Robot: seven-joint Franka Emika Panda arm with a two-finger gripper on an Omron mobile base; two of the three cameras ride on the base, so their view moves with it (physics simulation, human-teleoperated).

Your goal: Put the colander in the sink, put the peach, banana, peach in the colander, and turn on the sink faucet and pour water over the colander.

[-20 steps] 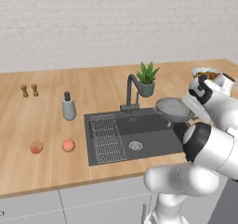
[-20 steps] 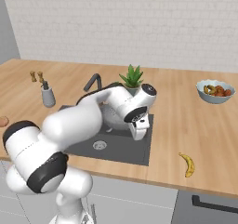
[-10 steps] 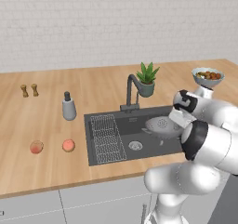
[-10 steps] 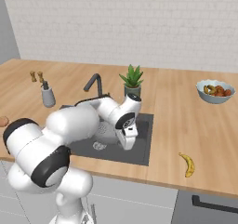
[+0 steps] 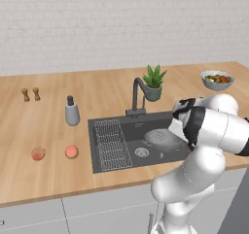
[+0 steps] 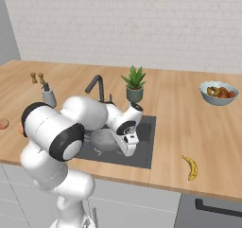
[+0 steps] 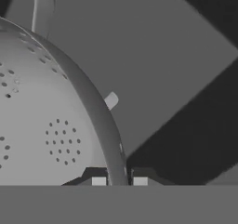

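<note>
We have the gripper (image 7: 119, 181) clenched on the colander (image 5: 160, 137) rim inside the sink (image 5: 114, 166), seemingly near its floor, so releasing comes next.

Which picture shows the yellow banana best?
The right base view: the banana lies in the open on the wooden counter, right of the sink, whole and unblocked. The left base view and hand view give no look at it.
</note>
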